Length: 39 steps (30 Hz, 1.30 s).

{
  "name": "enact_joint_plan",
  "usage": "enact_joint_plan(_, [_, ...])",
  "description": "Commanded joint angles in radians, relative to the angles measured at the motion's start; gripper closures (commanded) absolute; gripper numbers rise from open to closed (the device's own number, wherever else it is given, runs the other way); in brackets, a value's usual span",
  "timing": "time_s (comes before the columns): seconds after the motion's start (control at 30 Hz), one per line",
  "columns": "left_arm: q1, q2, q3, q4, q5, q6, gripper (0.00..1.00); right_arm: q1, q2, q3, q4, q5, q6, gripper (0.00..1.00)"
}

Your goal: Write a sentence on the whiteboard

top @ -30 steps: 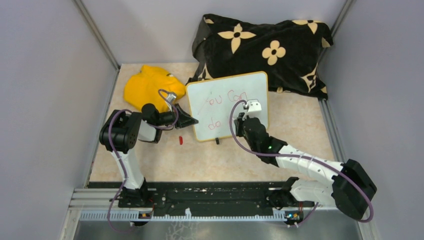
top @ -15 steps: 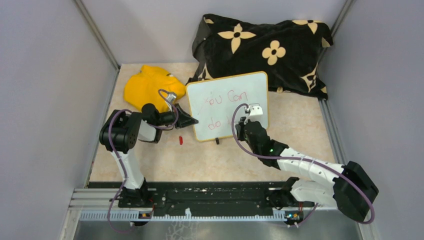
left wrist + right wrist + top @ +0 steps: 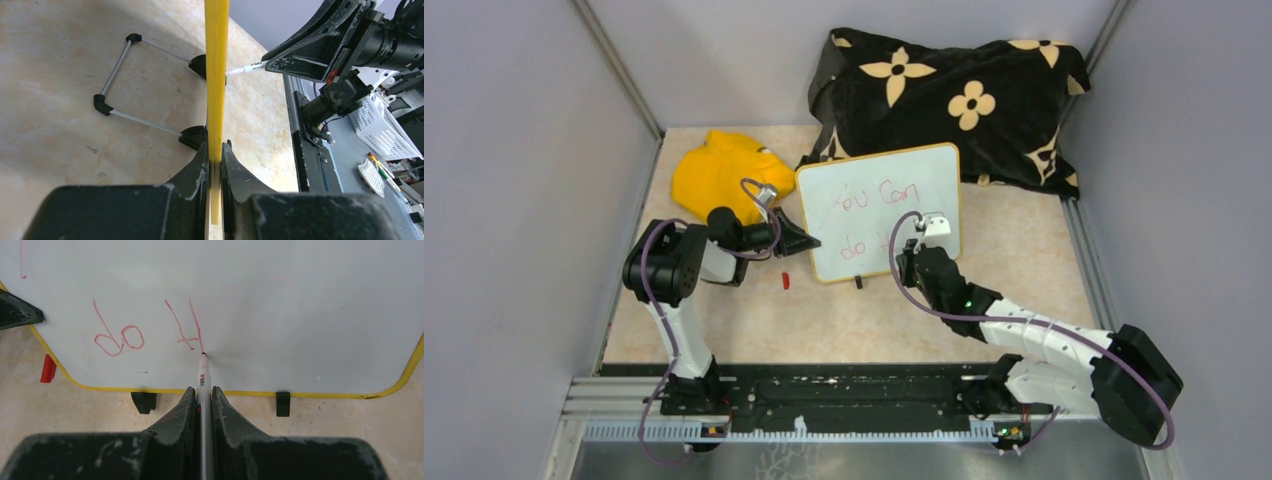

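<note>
The whiteboard (image 3: 879, 212) stands tilted on its black feet in the middle of the overhead frame. It is on the beige worktop (image 3: 864, 320), in front of a black flowered blanket (image 3: 954, 90) and to the right of a yellow cloth (image 3: 719, 172). The left pincer (image 3: 215, 150) is pressed together on the board's yellow left edge, pinching it. The right pincer (image 3: 202, 392) pinches a marker (image 3: 203, 374), whose tip touches the board at the foot of a red stroke. The sentence (image 3: 178, 324) in red shows roughly "You Can" in the upper line. The lower line shows "do", a "t" and one more stroke. A small red piece (image 3: 786, 281) lies on the worktop just beside the board's lower left corner.
</note>
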Motion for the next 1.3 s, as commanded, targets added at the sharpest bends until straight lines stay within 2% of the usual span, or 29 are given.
enact_joint_plan(0.0, [-0.022, 0.000, 0.004, -0.040, 0.020, 0.023, 1.00, -0.008, 0.013, 0.048, 0.019, 0.037, -0.020, 1.00])
enact_joint_plan(0.47, [-0.022, 0.000, 0.005, -0.041, 0.022, 0.024, 1.00, -0.008, 0.039, 0.103, 0.037, 0.059, -0.051, 1.00])
enact_joint_plan(1.27, [-0.023, 0.001, 0.005, -0.042, 0.023, 0.025, 1.00, -0.039, 0.018, 0.102, 0.018, 0.105, -0.050, 1.00])
